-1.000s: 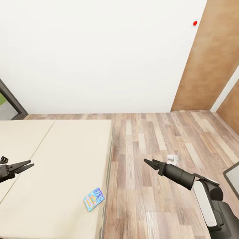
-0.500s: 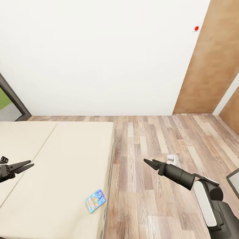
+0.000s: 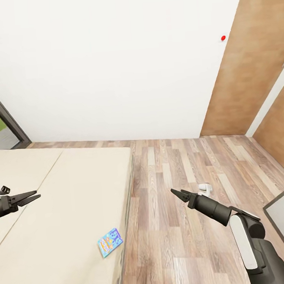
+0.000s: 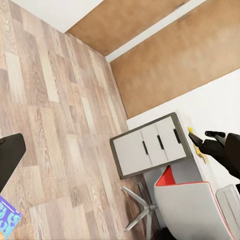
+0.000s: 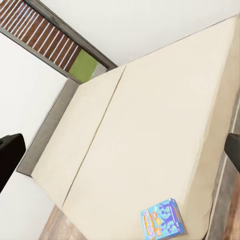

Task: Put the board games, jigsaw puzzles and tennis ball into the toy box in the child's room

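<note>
Hovering over the bed (image 3: 69, 198), the left gripper (image 3: 32, 196) has its jaws wide open on nothing; the right gripper (image 3: 178, 194), also wide open and empty, hangs above the plank floor (image 3: 179, 249) beside the bed. A blue board game (image 3: 110, 242) with yellow cartoon print, its lettering unreadable, lies near the bed's floor-side edge. Since a moment ago the camera has swung, sliding the scene slightly leftward; the grippers sit unchanged.

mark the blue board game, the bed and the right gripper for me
blue board game (image 3: 110, 242), head view, middle of its printed cover.
bed (image 3: 69, 198), head view, bare cream cover.
right gripper (image 3: 177, 194), head view, midway between its fingertips.
</note>
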Robot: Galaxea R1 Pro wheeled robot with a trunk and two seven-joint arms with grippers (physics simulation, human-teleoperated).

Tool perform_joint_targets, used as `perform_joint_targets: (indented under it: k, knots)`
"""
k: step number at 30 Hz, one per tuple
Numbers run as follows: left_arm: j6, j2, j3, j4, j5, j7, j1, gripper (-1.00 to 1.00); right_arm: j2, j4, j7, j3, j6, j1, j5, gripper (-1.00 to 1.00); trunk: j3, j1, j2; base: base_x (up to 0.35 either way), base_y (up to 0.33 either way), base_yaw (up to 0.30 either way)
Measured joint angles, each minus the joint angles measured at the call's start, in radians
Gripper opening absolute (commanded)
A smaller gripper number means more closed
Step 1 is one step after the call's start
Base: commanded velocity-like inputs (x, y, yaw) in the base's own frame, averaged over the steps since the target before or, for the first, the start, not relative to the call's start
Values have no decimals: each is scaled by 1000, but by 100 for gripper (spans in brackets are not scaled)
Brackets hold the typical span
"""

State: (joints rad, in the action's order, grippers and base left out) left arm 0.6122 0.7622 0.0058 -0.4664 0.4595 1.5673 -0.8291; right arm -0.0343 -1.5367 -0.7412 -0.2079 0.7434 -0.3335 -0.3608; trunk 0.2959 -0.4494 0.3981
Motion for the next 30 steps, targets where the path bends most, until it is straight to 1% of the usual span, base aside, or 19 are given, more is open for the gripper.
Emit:
perform_joint_targets:
  k: [6, 30]
  knots:
    - [0, 0, 1, 0, 0, 0, 0, 100, -1, 0, 4, 2, -1, 0, 0, 100, -6, 0, 0, 0, 0, -5]
    - [0, 0, 0, 0, 0, 0, 0, 100, -1, 0, 0, 2, -1, 0, -1, 100, -44, 0, 0, 0, 0, 0]
